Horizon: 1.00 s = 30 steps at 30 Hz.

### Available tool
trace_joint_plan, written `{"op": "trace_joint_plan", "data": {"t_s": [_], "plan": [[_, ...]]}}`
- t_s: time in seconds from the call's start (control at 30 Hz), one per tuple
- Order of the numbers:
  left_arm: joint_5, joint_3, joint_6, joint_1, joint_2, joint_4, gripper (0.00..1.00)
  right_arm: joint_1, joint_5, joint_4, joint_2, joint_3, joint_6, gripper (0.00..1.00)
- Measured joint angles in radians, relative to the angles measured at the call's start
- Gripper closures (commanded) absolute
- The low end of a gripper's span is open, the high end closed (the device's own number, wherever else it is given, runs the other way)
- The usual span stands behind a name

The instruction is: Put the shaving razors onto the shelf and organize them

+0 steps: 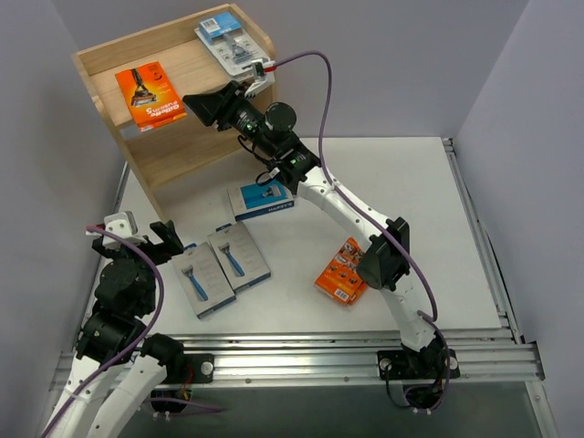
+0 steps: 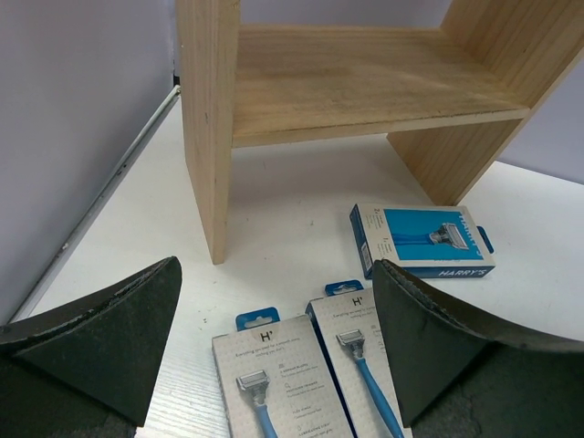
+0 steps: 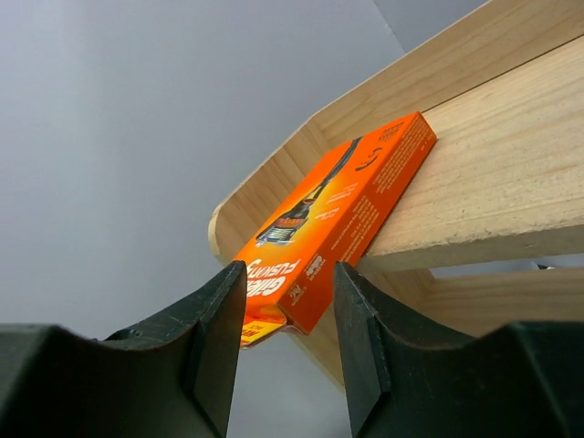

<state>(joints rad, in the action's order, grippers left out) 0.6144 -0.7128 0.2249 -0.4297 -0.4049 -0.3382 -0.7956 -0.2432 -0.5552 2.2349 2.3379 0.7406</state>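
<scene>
We log a flat glossy orange razor box (image 1: 151, 96) on the pale grainy wooden shelf (image 1: 196, 66) top, corner overhanging, right gripper (image 1: 192, 100) stretched up with matte black wedge jaws part-spread, unclamped, and left gripper (image 1: 166, 239) splayed wide, low by grey-blue packs (image 1: 203, 281).

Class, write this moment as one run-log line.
right jaws: just beside orange box corner on shelf top, no grip | left jaws: wide open, empty | blister pack: shelf top | table: four packs
</scene>
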Motion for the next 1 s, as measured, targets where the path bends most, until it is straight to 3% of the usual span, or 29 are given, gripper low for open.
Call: {"op": "trace_joint_plan", "data": {"t_s": [0.83,0.93,1.0], "plan": [[-0.001,0.000,0.000,-0.038,0.008,-0.002,0.05,-0.031,0.002,-0.047,0.167,0.167,0.084,0.63],[-0.001,0.000,-0.001,-0.039,0.008,-0.002,0.05,-0.031,0.002,-0.055,0.170,0.169,0.094,0.60],[-0.001,0.000,-0.001,-0.039,0.008,-0.002,0.05,-0.031,0.001,-0.072,0.170,0.167,0.097,0.53]]}}
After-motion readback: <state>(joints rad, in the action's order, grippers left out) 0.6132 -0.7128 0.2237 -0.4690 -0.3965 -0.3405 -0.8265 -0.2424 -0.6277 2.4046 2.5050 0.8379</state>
